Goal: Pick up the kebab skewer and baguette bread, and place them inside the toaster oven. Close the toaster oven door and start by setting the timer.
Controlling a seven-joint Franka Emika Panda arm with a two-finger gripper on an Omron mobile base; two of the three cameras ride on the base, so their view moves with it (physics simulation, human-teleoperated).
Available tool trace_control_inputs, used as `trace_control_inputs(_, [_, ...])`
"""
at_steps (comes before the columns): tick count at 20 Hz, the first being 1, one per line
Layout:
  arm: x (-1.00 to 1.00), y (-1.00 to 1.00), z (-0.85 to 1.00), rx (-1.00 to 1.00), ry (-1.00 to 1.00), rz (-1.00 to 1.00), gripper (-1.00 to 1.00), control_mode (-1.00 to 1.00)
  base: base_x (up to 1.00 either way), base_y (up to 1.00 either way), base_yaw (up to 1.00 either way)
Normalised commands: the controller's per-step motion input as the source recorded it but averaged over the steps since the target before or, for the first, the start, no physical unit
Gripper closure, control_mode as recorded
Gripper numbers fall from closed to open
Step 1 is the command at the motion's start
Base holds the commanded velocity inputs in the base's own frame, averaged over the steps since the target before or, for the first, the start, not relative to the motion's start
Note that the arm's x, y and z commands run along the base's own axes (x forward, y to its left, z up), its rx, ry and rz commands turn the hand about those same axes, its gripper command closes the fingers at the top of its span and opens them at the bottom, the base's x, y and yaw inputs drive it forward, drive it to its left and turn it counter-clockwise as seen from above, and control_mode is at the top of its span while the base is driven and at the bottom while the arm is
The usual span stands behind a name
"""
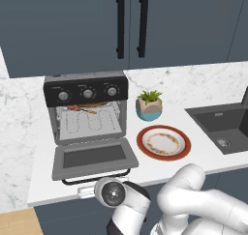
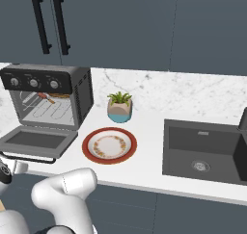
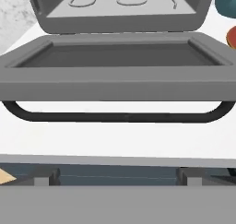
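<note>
- My gripper (image 3: 118, 176) hangs low, just off the counter's front edge, jaws spread wide and holding nothing; the two tips stand well apart at the bottom of the hand view.
- Straight ahead of the jaws I see the door (image 3: 118, 61) dropped flat open, its black handle (image 3: 118, 117) curving out over the counter (image 3: 115, 140) toward me.
- From the left base view, the door (image 1: 93, 156) lies near the front edge of the counter (image 1: 43, 181), with the hand directly below that edge.
- The oven (image 1: 87, 110) sits at the back left of the counter, against the wall, three silver knobs (image 1: 87, 93) along its black top panel.
- I see the skewer (image 1: 81, 109) inside, on the wire rack (image 1: 89, 123) toward the back; the reddish stick also shows in the right base view (image 2: 47, 97).
- Something brownish lies just behind the skewer; I cannot tell whether it is the baguette.
- Beside the oven's right side stands a potted plant (image 1: 149, 106), and in front of it a red-rimmed plate (image 1: 163, 142).
- The sink (image 1: 223, 127) is sunk into the counter's right end.
</note>
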Motion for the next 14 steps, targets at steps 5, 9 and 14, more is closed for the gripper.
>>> trace_control_inputs(5, [0.12, 0.00, -0.18, 0.00, -0.01, 0.00, -1.00, -1.00, 0.00, 0.00, 0.00])
trace_control_inputs(9, [0.19, 0.00, -0.04, 0.00, -0.01, 0.00, -1.00, -1.00, 0.00, 0.00, 0.00])
trace_control_inputs(14, [0.22, 0.00, 0.00, 0.00, -0.01, 0.00, -1.00, -1.00, 0.00, 0.00, 0.00])
